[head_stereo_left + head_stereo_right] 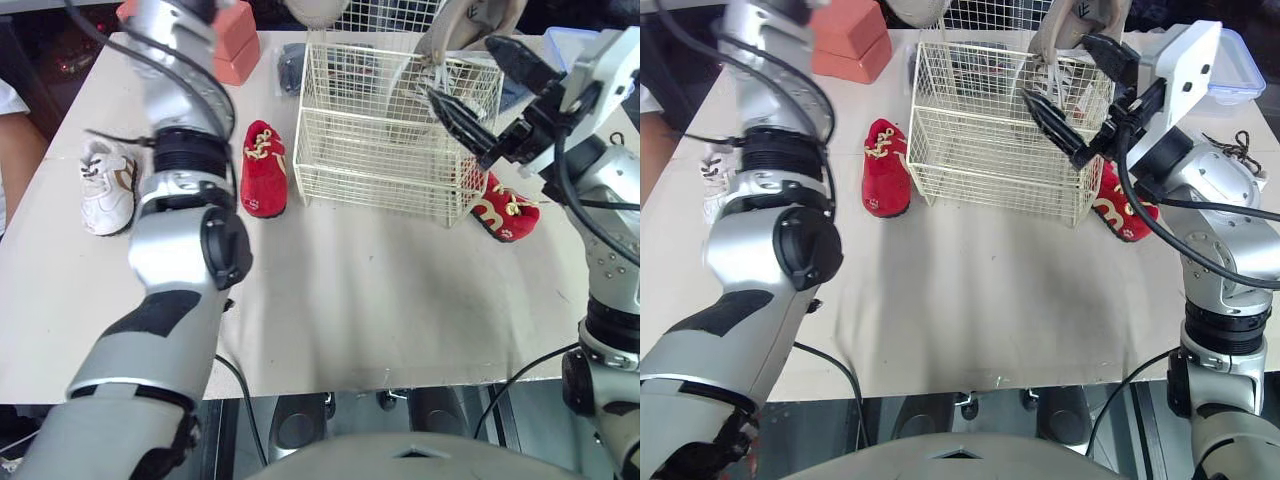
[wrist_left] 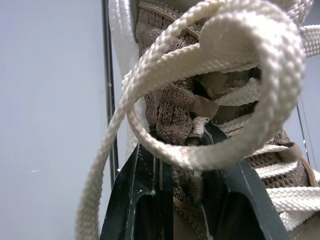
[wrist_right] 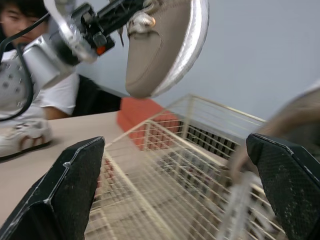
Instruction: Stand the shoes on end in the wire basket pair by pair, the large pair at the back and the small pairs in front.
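Basket (image 1: 380, 150) on beige tabletop (image 1: 380, 300); left end effector (image 2: 182, 145) clamps shoe (image 2: 170, 110), right end effector (image 3: 175, 142) apart.

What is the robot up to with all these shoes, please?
It is loading shoes into the wire basket. Its left hand is shut on a large tan shoe, held in the air above the basket. The right hand is open at the basket's right end, beside a second tan shoe. Two red shoes and a white shoe lie on the table outside.
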You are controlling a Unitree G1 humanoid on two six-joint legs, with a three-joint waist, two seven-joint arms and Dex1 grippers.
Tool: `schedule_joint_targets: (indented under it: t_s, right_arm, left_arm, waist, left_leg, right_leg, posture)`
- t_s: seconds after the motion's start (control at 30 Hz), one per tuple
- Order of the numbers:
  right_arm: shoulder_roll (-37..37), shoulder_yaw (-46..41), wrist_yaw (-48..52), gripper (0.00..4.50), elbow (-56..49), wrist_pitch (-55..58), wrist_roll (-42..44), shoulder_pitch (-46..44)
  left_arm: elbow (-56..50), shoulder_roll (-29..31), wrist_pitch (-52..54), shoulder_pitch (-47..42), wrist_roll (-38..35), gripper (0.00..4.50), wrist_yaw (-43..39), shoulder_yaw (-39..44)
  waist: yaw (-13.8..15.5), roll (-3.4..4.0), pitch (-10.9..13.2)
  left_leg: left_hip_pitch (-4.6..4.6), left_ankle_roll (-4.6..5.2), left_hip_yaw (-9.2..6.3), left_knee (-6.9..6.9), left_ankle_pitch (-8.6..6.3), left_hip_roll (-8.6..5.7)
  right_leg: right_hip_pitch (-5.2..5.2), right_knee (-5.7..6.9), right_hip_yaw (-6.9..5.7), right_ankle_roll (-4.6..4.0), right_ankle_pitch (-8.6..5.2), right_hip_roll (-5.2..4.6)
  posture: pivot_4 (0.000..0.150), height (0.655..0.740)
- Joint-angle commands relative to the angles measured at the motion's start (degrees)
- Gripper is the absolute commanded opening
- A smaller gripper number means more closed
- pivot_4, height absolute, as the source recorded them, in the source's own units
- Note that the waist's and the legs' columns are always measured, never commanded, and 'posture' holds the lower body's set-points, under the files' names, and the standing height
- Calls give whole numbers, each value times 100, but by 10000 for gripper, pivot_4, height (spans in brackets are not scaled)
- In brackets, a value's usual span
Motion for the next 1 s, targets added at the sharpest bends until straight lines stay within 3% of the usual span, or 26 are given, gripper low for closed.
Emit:
schedule_joint_targets:
  t_s: [0.03, 0.6, 1.0]
  right_arm:
    - [-77, -249, -151, 45000, -310, -85, 46, 34]
    - [-73, -286, -439, 45000, -525, -10, 230, 244]
    - [-45, -198, -500, 45000, -495, -65, 231, 237]
  left_arm:
    - [358, -147, -980, -474, 155, 4596, 433, -15]
    - [1295, -471, -2479, -310, 1019, 4596, 1628, -376]
    - [1598, -540, -2004, -370, 1484, 4596, 2228, -634]
  waist:
    - [-15, 0, 0]
    - [-3, 2, 1]
    - [4, 2, 0]
  left_leg:
    - [0, 0, -1, -2, 0, 0]
    - [0, 1, -14, -10, 0, 0]
    - [0, 1, -17, -10, 0, 1]
  right_leg:
    - [-2, 0, 1, 0, 0, 0]
    - [-10, 0, 6, 0, 0, 0]
    - [-10, 1, 5, 0, 0, 1]
  posture:
    - [1500, 6860]
    - [1500, 6860]
    - [1500, 6860]
